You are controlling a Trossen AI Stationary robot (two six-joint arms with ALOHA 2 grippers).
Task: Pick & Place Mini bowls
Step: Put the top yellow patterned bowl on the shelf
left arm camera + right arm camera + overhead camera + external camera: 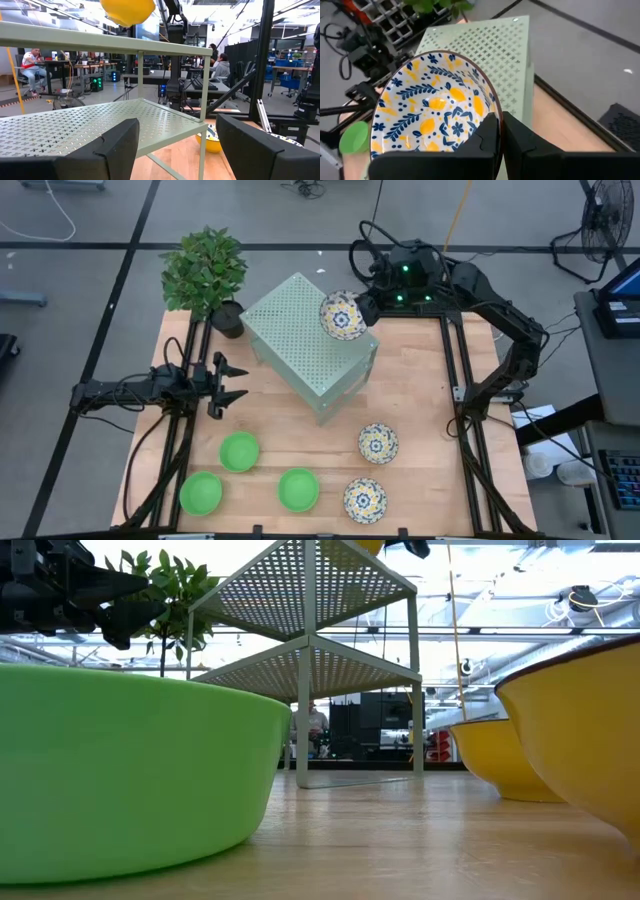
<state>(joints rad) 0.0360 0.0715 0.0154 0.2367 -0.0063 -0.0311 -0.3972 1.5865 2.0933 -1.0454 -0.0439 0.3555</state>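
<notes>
right claw (362, 310) pinching a floral bowl (341, 315) by its rim, up over the perforated box (308, 345) top near the bench's far edge, probably so it can drop flat | left claw (232, 383) spread, idling at left edge | three green bowls (239, 451), two floral near the front edge, still waiting

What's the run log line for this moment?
right gripper: shut on floral bowl, over perforated box | left gripper: open, waiting | table: three green, two floral
</notes>
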